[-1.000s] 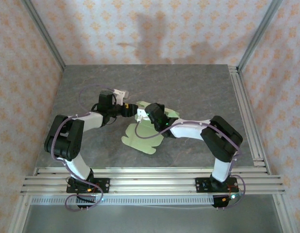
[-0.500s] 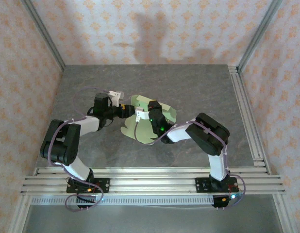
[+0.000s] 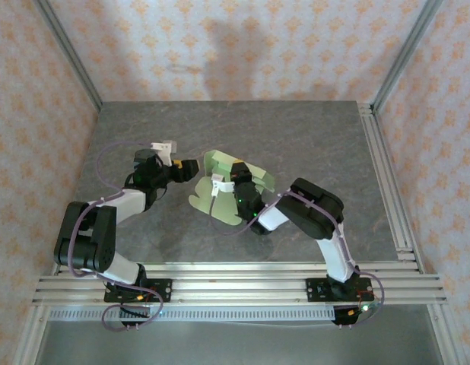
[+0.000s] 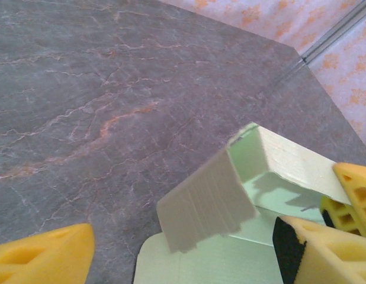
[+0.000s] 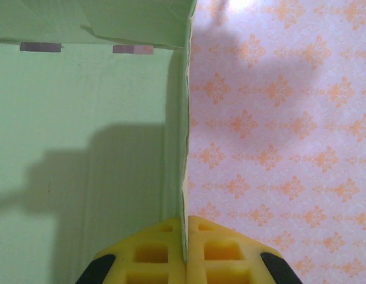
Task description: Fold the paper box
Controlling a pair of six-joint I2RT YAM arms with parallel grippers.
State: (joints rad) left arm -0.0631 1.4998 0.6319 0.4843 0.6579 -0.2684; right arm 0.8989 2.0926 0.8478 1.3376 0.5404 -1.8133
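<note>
The paper box (image 3: 220, 204) is a pale green die-cut sheet lying mid-table, partly folded, with one panel standing up at its far side. My right gripper (image 3: 227, 180) is shut on an upright edge of it; in the right wrist view the yellow fingers (image 5: 165, 254) pinch the thin paper edge (image 5: 185, 177), with the green inside face (image 5: 82, 148) to their left. My left gripper (image 3: 191, 169) is open just left of the sheet. In the left wrist view its tips (image 4: 183, 248) stand wide apart around a raised flap (image 4: 206, 201) without touching it.
The grey stone-pattern table (image 3: 311, 137) has aluminium rails along its right side (image 3: 387, 182) and near edge (image 3: 235, 277). Pink patterned walls (image 3: 242, 46) close in the back and sides. The right gripper's yellow fingers (image 4: 356, 188) show at the right edge of the left wrist view.
The left gripper has pulled back to the left and opened wider. The right arm has folded in closer, still gripping the paper. A far panel of the sheet now stands upright.
</note>
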